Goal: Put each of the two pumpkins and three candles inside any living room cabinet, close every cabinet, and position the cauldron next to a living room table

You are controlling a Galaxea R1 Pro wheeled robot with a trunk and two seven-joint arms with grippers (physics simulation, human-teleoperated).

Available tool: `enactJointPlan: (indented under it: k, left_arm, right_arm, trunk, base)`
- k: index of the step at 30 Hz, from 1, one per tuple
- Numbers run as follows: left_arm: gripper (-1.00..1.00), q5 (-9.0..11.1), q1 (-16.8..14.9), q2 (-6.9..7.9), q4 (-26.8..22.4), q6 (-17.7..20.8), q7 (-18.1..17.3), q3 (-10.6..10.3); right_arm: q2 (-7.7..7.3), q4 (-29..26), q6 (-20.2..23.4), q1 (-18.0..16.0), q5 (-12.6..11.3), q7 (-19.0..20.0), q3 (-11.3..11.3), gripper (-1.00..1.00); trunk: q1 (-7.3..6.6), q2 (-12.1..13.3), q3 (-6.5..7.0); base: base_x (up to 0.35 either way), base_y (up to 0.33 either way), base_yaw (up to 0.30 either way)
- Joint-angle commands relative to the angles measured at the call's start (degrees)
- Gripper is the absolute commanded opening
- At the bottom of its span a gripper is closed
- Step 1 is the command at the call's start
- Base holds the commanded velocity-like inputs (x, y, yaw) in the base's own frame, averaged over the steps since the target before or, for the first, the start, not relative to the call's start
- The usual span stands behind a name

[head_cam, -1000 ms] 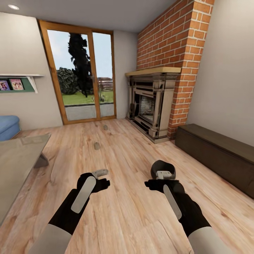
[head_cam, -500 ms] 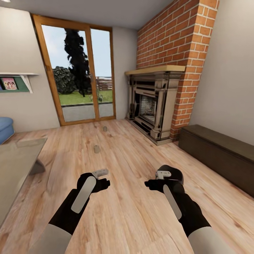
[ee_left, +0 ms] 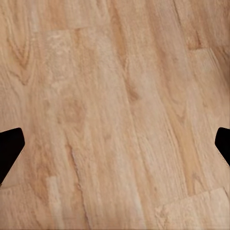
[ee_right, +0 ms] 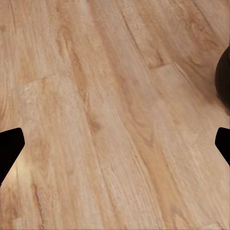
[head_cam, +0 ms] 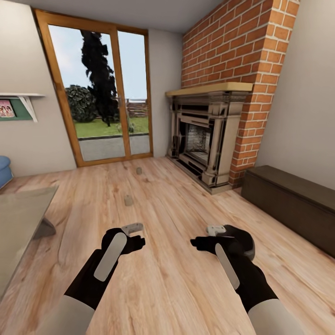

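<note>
Both end effectors, left (head_cam: 135,235) and right (head_cam: 204,236), hang over bare floor (head_cam: 163,288), fingers spread wide, nothing held. Cauldron (head_cam: 243,241) on floor just behind right wrist. Two candles (head_cam: 128,200) (head_cam: 138,170) upright on floor ahead, well apart. Cabinet (head_cam: 293,204) along right wall, fronts closed. Table (head_cam: 18,223) at left.

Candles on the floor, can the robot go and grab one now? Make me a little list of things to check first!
1. Left pincer empty and open: ok, fingertips far apart in its wrist view.
2. Right pincer empty and open: ok.
3. Candles in sight: ok, near candle and far candle stand on the floor; a third, cannot tell.
4. Near candle within reach: not ok, it lies well ahead of the pincers.
5. Cauldron clear of the right arm: cannot tell.
6. Cabinet open: not ok, fronts look shut.
</note>
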Motion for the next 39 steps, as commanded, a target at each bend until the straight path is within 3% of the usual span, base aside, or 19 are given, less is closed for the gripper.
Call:
enactJointPlan:
  k: [1, 19, 39]
  left_arm:
    - [1.0, 0.6, 0.0, 0.01, -0.1, 0.1, 0.6, 0.0]
    - [1.0, 0.6, 0.0, 0.01, -0.1, 0.1, 0.6, -0.1]
    - [1.0, 0.6, 0.0, 0.08, -0.1, 0.1, 0.6, 0.1]
  right_arm:
    - [-0.02, 0.0, 0.2, 0.0, -0.6, -0.6, 0.1, 1.0]
    - [-0.07, 0.0, 0.1, 0.0, -0.7, -0.5, 0.1, 1.0]
    - [-0.07, 0.3, 0.0, -0.1, -0.7, -0.4, 0.0, 1.0]
  trunk:
    - [0.03, 0.0, -0.07]
    - [0.03, 0.0, -0.07]
    - [0.03, 0.0, -0.07]
  base:
    - [0.336, 0.018, -0.001]
    - [0.34, 0.007, -0.243]
    - [0.279, 0.154, -0.287]
